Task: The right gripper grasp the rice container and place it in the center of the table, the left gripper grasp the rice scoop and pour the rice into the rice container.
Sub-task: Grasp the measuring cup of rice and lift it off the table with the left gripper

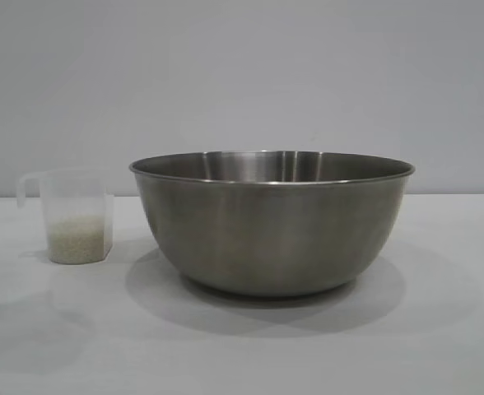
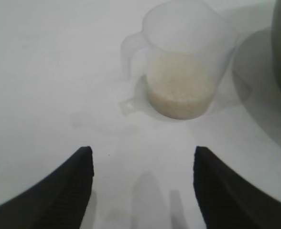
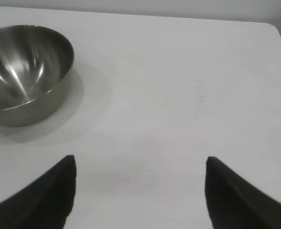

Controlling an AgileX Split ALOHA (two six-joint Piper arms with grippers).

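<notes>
Steel rice container (image 1: 271, 222) is sitting mid-desk (image 1: 439, 329), so I'm lining my open, empty left claw (image 2: 143, 164) on the rice scoop (image 2: 181, 71); right claw (image 3: 140, 167) is idling open.

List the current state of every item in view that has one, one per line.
rice scoop: upright on the table, part-filled, not held.
rice: pale layer in the scoop's bottom, unpoured.
rice container: upright, empty inside, standing free.
left end effector: open, short of the scoop, holding nothing.
right end effector: open over bare table, apart from the container.
</notes>
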